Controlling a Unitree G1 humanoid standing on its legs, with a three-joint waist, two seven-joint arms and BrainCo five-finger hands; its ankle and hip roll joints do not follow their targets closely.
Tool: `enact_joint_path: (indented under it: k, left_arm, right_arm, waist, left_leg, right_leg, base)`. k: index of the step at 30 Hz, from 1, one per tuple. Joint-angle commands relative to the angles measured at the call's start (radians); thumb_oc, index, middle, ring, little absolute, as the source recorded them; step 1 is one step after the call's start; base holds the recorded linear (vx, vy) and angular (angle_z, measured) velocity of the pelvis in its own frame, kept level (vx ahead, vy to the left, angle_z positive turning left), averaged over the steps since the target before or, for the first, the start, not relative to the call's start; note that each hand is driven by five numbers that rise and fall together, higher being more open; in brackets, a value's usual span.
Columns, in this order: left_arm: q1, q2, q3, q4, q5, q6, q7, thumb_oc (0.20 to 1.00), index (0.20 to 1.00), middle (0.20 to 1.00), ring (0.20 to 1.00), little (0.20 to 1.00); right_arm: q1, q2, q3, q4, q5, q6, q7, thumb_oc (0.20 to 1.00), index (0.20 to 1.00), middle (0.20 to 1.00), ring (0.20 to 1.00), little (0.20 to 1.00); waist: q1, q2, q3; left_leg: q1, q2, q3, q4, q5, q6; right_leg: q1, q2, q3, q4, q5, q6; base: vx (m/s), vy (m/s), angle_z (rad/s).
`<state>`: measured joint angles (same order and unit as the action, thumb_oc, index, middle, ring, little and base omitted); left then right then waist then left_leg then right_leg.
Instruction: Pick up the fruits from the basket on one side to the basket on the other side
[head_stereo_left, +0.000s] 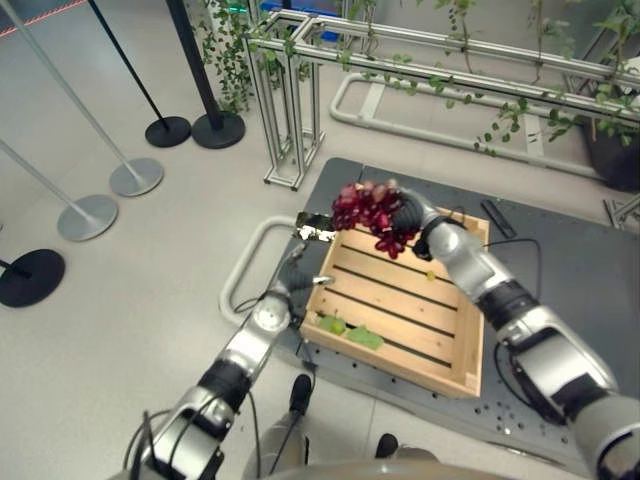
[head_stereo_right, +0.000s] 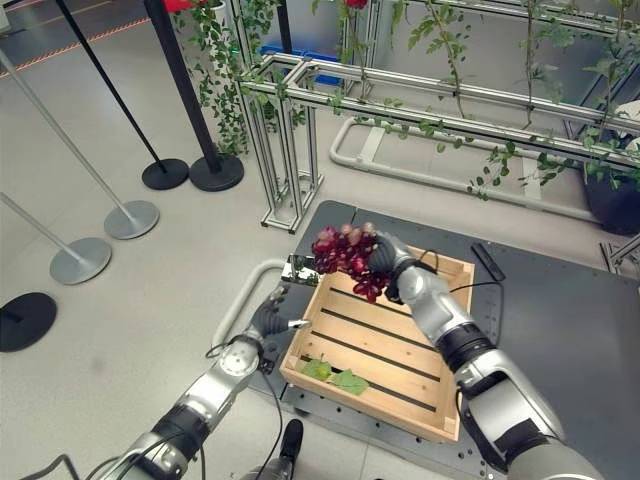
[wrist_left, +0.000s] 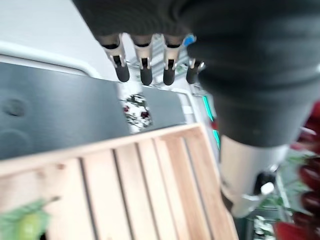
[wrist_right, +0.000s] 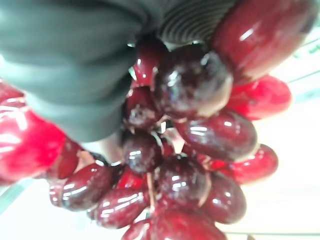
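My right hand (head_stereo_left: 414, 216) is shut on a bunch of dark red grapes (head_stereo_left: 368, 211), held in the air above the far left corner of a wooden slatted crate (head_stereo_left: 471, 335). From the right wrist the grapes (wrist_right: 186, 150) hang right under the hand's dark cover. A green fruit with a leaf (head_stereo_left: 346, 331) lies in the crate's near left corner. My left hand (head_stereo_left: 298, 276) hovers by the crate's left wall with straight fingers (wrist_left: 145, 67) and holds nothing. The crate (wrist_left: 150, 175) lies just past them.
The crate stands on a dark grey platform (head_stereo_left: 580, 270) with a white tube rail (head_stereo_left: 243, 268) round its left end. A small shiny card (head_stereo_left: 316, 229) sits by the crate's far left corner. A metal frame with vines (head_stereo_left: 290, 100) stands behind, stanchion bases (head_stereo_left: 88, 215) to the left.
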<state>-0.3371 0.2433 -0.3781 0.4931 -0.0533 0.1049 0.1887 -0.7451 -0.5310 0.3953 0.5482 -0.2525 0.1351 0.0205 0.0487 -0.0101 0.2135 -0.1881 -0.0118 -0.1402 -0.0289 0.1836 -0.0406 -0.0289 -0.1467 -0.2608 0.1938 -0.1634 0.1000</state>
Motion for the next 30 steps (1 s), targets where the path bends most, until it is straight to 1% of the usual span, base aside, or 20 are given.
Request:
enact_joint_path:
  k: [1,5,7,8,14,17,21,24,25,26,27,30]
  left_arm:
    - [0.003,0.024,0.045,-0.029,-0.044,-0.064,-0.015,1.0,1.0,1.0,1.0,1.0]
    - [0.044,0.038,0.098,-0.048,-0.067,-0.066,-0.029,1.0,1.0,1.0,1.0,1.0]
    - [0.057,0.049,0.121,-0.058,-0.065,-0.064,-0.038,1.0,1.0,1.0,1.0,1.0]
    - [0.057,0.048,0.121,-0.059,-0.065,-0.063,-0.038,1.0,1.0,1.0,1.0,1.0]
    - [0.089,0.064,0.171,-0.079,-0.07,-0.057,-0.054,1.0,1.0,1.0,1.0,1.0]
    - [0.094,0.07,0.179,-0.081,-0.066,-0.053,-0.06,1.0,1.0,1.0,1.0,1.0]
    - [0.096,0.086,0.172,-0.088,-0.061,-0.043,-0.078,1.0,1.0,1.0,1.0,1.0]
    - [0.092,0.097,0.159,-0.093,-0.055,-0.036,-0.087,1.0,1.0,1.0,1.0,1.0]
    - [0.087,0.103,0.148,-0.093,-0.048,-0.031,-0.095,1.0,1.0,1.0,1.0,1.0]
    - [0.087,0.102,0.149,-0.093,-0.048,-0.03,-0.095,1.0,1.0,1.0,1.0,1.0]
    - [0.082,0.103,0.143,-0.093,-0.039,-0.025,-0.1,1.0,1.0,1.0,1.0,1.0]
    - [0.07,0.099,0.127,-0.092,-0.028,-0.022,-0.104,1.0,1.0,1.0,1.0,1.0]
  right_arm:
    - [-0.033,-0.074,-0.077,-0.074,0.062,-0.044,-0.017,0.2,0.2,0.2,0.2,0.2]
    - [-0.006,-0.154,-0.115,-0.098,0.087,-0.044,0.026,0.2,0.2,0.2,0.2,0.2]
    - [-0.009,-0.193,-0.126,-0.094,0.074,-0.035,0.053,0.2,0.2,0.2,0.2,0.2]
    - [-0.009,-0.193,-0.126,-0.095,0.074,-0.034,0.053,0.2,0.2,0.2,0.2,0.2]
    - [0.004,-0.273,-0.168,-0.136,0.075,-0.028,0.106,0.2,0.2,0.2,0.2,0.2]
    - [-0.012,-0.313,-0.163,-0.136,0.052,-0.027,0.125,0.2,0.2,0.2,0.2,0.2]
    - [-0.072,-0.359,-0.111,-0.122,-0.024,-0.015,0.148,0.2,0.2,0.2,0.2,0.2]
    - [-0.125,-0.37,-0.061,-0.107,-0.096,-0.005,0.155,0.2,0.2,0.2,0.2,0.2]
    - [-0.147,-0.372,-0.014,-0.09,-0.189,-0.002,0.172,0.2,0.2,0.2,0.2,0.2]
    - [-0.151,-0.371,-0.011,-0.089,-0.192,-0.002,0.173,0.2,0.2,0.2,0.2,0.2]
    - [-0.159,-0.365,0.008,-0.082,-0.255,0.006,0.184,0.2,0.2,0.2,0.2,0.2]
    - [-0.169,-0.321,0.029,-0.061,-0.35,0.011,0.174,0.2,0.2,0.2,0.2,0.2]
  waist:
    - [0.013,-0.073,-0.033]
    - [0.012,-0.073,-0.033]
    - [0.012,-0.072,-0.033]
    - [0.012,-0.072,-0.033]
    - [0.009,-0.072,-0.035]
    - [0.01,-0.074,-0.034]
    - [0.011,-0.076,-0.033]
    - [0.012,-0.075,-0.03]
    - [0.014,-0.075,-0.028]
    - [0.013,-0.074,-0.028]
    - [0.012,-0.073,-0.028]
    - [0.014,-0.069,-0.027]
  left_leg:
    - [0.026,0.003,0.067,0.049,-0.17,0.011]
    - [0.026,0.003,0.069,0.047,-0.171,0.012]
    - [0.026,0.002,0.07,0.046,-0.171,0.011]
    - [0.026,0.002,0.07,0.046,-0.171,0.011]
    - [0.027,-0.001,0.074,0.046,-0.173,0.013]
    - [0.026,-0.003,0.074,0.046,-0.174,0.014]
    - [0.026,-0.004,0.077,0.047,-0.175,0.014]
    - [0.024,-0.003,0.078,0.05,-0.175,0.013]
    - [0.026,-0.003,0.079,0.05,-0.176,0.012]
    - [0.026,-0.002,0.079,0.05,-0.176,0.012]
    - [0.026,-0.001,0.08,0.052,-0.177,0.012]
    - [0.024,-0.001,0.079,0.056,-0.179,0.013]
  right_leg:
    - [-0.066,-0.11,0.007,-0.01,0.083,0.056]
    - [-0.066,-0.111,0.009,-0.013,0.085,0.058]
    - [-0.065,-0.112,0.011,-0.017,0.086,0.06]
    - [-0.064,-0.111,0.011,-0.017,0.086,0.06]
    - [-0.065,-0.113,0.015,-0.02,0.089,0.06]
    - [-0.067,-0.113,0.016,-0.018,0.089,0.061]
    - [-0.069,-0.114,0.019,-0.017,0.09,0.06]
    - [-0.072,-0.113,0.022,-0.016,0.09,0.059]
    - [-0.07,-0.111,0.022,-0.018,0.091,0.058]
    - [-0.07,-0.111,0.022,-0.018,0.091,0.058]
    - [-0.069,-0.111,0.021,-0.019,0.09,0.057]
    - [-0.069,-0.11,0.021,-0.02,0.09,0.056]
  base:
    - [0.0,0.0,0.0]
    - [0.0,0.0,0.0]
    - [0.0,0.0,0.0]
    - [0.0,0.0,0.0]
    - [0.0,0.0,0.0]
    - [0.0,0.0,0.0]
    - [0.0,0.0,0.0]
    - [0.0,0.0,0.0]
    - [0.0,0.0,0.0]
    - [0.0,0.0,0.0]
    - [0.0,0.0,0.0]
    - [0.0,0.0,0.0]
